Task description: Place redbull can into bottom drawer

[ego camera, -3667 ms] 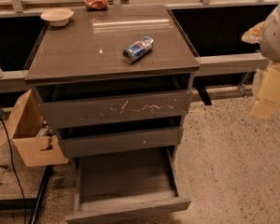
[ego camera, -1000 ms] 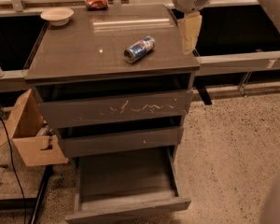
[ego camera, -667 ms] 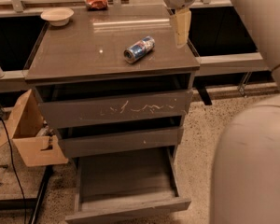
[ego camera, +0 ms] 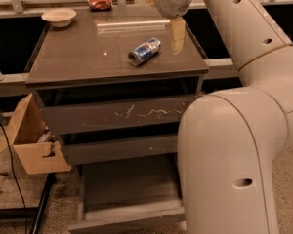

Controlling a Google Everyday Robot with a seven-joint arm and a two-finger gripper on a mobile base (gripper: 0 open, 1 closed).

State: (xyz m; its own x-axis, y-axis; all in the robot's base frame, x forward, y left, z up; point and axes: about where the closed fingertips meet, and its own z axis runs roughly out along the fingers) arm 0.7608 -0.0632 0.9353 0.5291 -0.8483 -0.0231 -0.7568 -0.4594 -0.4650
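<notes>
The redbull can (ego camera: 144,51), blue and silver, lies on its side on the cabinet top (ego camera: 78,57), right of centre. My gripper (ego camera: 177,37) hangs just right of the can, above the top's right side, with its cream fingers pointing down; it holds nothing. The bottom drawer (ego camera: 129,194) is pulled out at the foot of the cabinet, an empty shallow tray; my arm hides its right edge.
A white bowl (ego camera: 58,17) and a red-orange snack wrapper (ego camera: 100,2) sit at the back of the top. A cardboard box (ego camera: 31,140) stands on the floor at the left. My large arm (ego camera: 234,145) fills the right side.
My arm has swung in from the right over the cabinet top. The gripper has moved left towards the can. The can has not moved.
</notes>
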